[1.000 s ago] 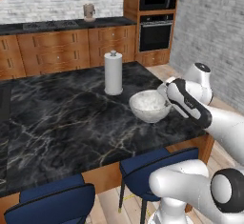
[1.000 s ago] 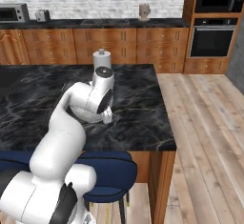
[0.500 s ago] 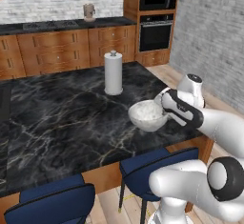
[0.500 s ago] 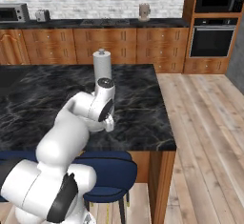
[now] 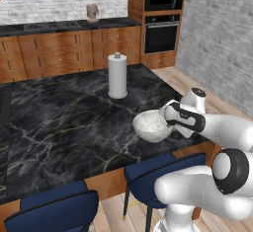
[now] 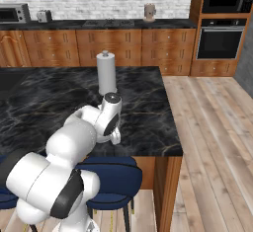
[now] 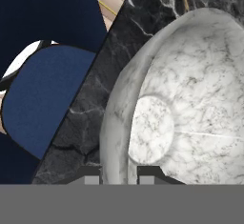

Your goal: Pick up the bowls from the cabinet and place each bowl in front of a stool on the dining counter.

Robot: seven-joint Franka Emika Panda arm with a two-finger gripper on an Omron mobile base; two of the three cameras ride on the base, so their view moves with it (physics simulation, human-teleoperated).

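Tucked under the near edge of the island are two padded navy-blue stools (image 5: pixel 163 176), their seats poking out below the wood trim. Above them spreads the black, white-veined marble tabletop (image 5: pixel 69 122), wide and mostly bare to the left. The mottled grey-white marble bowl (image 5: pixel 152 126) sits close to the near right edge, just above the right-hand stool (image 7: pixel 45 94); whether it rests on the stone or hangs just clear, I cannot tell. The end effector (image 7: pixel 119 175) has its fingertips pinched together on the bowl's rim, one inside and one outside the wall. Farther back, near the tabletop's far edge, a tall white paper-towel roll (image 5: pixel 117 76) stands upright, well apart from the bowl. To the right, the tabletop ends and open plank floor (image 6: pixel 212 127) runs toward a grey brick wall (image 5: pixel 217 38). Along the far wall stand reddish-brown wooden base units (image 6: pixel 113 48) and a built-in black oven (image 6: pixel 218 41).
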